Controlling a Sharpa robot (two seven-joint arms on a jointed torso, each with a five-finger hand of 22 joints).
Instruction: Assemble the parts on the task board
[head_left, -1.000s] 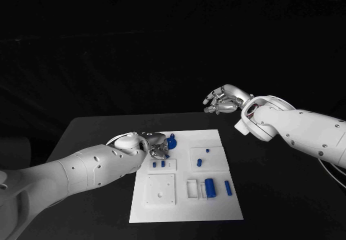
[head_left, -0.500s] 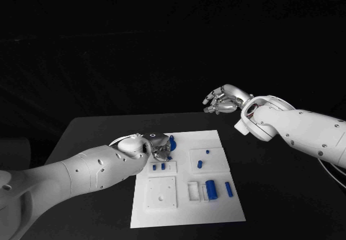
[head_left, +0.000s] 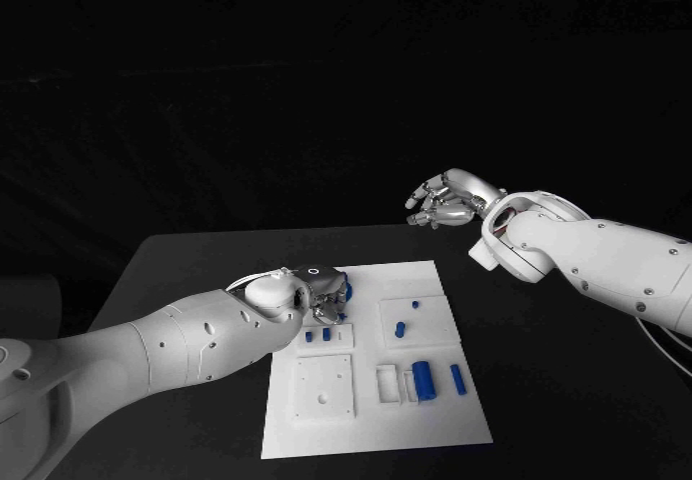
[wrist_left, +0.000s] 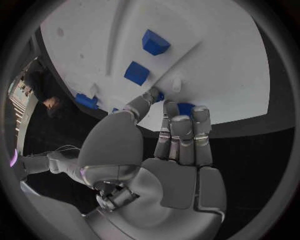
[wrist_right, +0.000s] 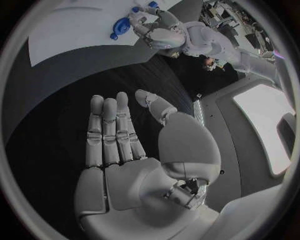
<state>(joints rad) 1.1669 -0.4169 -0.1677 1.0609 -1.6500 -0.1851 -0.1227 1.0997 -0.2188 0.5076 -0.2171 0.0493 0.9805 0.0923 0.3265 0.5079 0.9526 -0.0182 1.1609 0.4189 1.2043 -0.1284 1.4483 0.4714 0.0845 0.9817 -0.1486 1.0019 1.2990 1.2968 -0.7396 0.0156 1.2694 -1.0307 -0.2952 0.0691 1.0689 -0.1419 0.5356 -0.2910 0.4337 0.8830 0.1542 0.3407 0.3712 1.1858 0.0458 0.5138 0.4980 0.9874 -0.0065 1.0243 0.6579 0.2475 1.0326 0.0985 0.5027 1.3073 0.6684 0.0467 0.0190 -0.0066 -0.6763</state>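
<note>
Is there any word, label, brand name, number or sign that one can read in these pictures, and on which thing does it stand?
None can be read.
The task board, the blue parts, the left hand and the right hand carry no legible writing.
A small ring mark shows on the left hand in the head view; it is not a letter or number.

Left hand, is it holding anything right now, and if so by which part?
The left hand has its fingertips on a blue part at the task board's far edge; a real grip and the exact hold cannot be told. The right hand holds nothing.
</note>
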